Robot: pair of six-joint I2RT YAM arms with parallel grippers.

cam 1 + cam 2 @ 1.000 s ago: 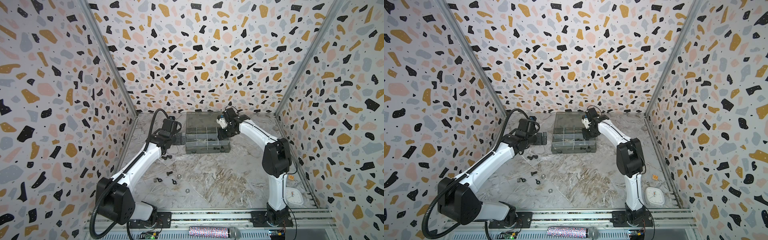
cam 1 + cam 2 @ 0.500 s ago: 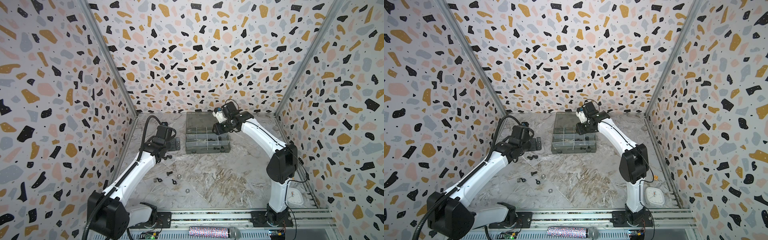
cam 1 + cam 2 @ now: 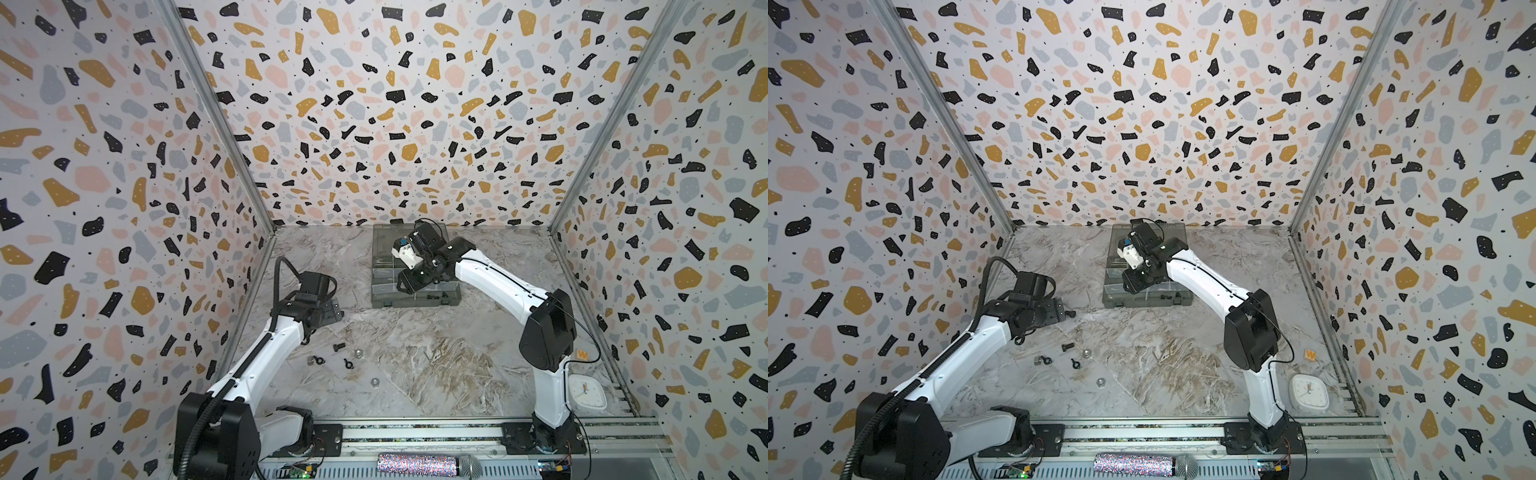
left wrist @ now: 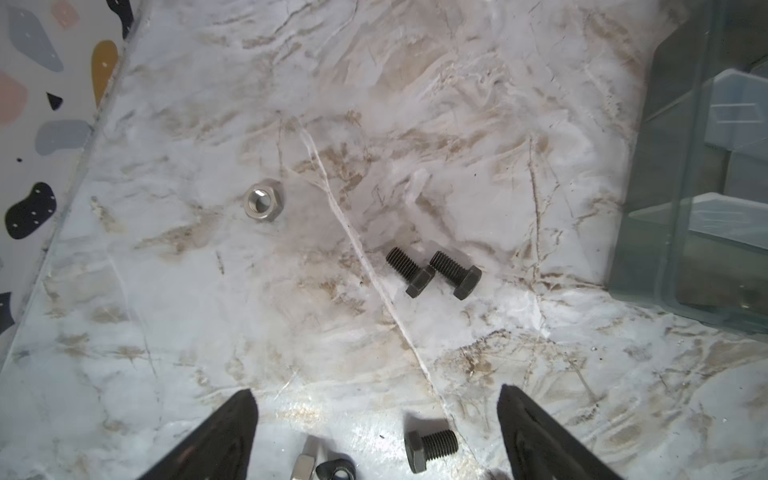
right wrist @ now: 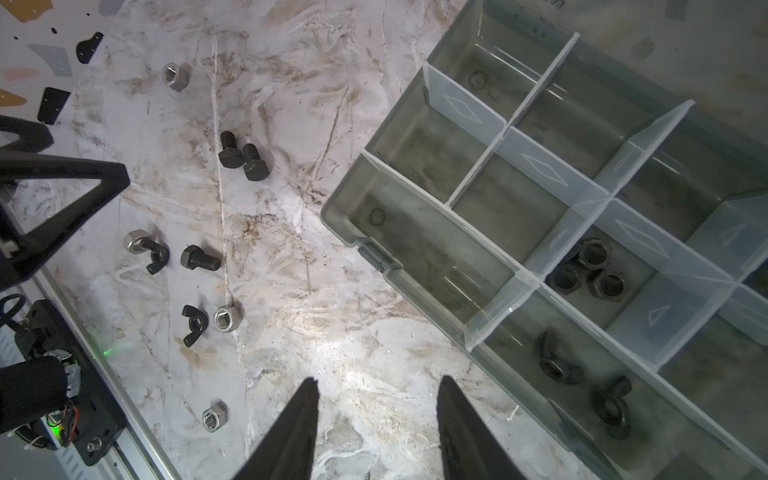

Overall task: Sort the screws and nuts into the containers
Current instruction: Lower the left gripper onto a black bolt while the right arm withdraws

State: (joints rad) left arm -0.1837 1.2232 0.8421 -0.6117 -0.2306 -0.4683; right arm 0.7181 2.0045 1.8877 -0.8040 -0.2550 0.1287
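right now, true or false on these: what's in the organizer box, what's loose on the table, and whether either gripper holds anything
1. Three black hex nuts share one compartment of the organizer box. True.
2. The right gripper grips a bolt. False: its jaws stand open, with nothing between them.
3. Two black bolts lie side by side on the table. True.
4. Every wing nut is boxed. False: two loose wing nuts lie on the table.
5. The left gripper is open. True.

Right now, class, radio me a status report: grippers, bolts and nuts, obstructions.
Left gripper open, empty, over a loose bolt. Right gripper open, empty, by the box. Black nuts boxed; bolts and silver nuts loose on the table. Nothing blocking.
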